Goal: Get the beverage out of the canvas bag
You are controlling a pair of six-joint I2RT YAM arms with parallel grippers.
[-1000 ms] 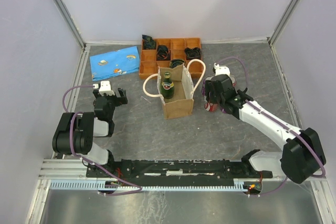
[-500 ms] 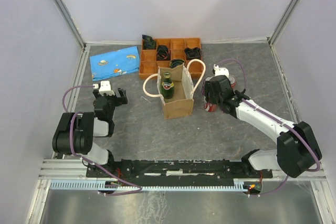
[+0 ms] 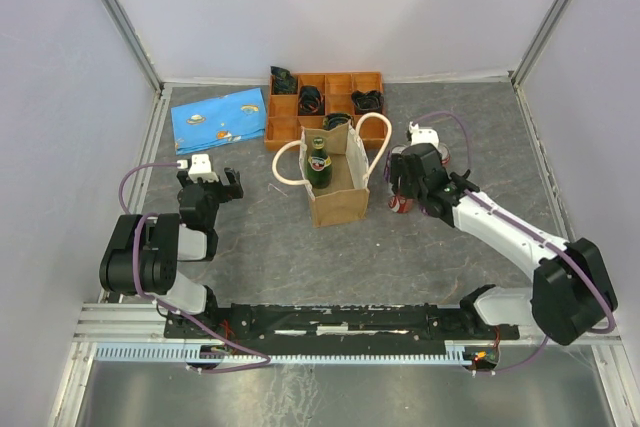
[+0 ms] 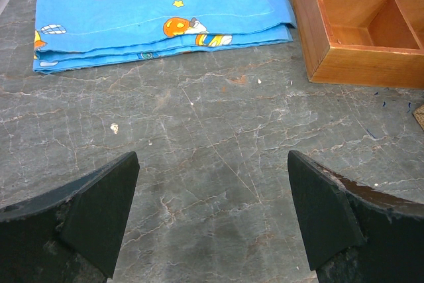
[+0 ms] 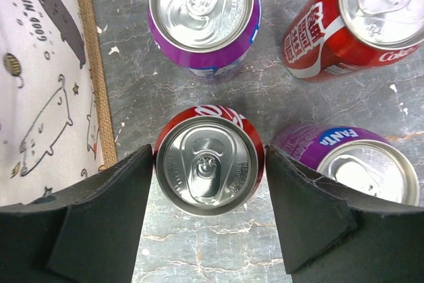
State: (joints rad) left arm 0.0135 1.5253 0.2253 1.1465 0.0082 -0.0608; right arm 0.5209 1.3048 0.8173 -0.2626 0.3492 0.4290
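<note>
Four cans [image 5: 204, 14] crowd the right gripper [image 5: 209, 157], its wide jaws flanking one red can [image 5: 209, 170], clamped or not I cannot tell, so rising askew could topple neighbours; left gripper [image 4: 212, 183] gapes empty.

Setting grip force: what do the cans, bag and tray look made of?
Cans: metal, likely aluminium; bright silver lids with pull tabs, glossy printed sides.
Bag: matte tan fabric, one face cream with printed cartoons.
Tray: looks like wood, orange-brown, smooth, faint grain.

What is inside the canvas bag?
A green bottle stands inside the canvas bag. The front wall leaves its lower part and much of the bag's floor in view.
</note>
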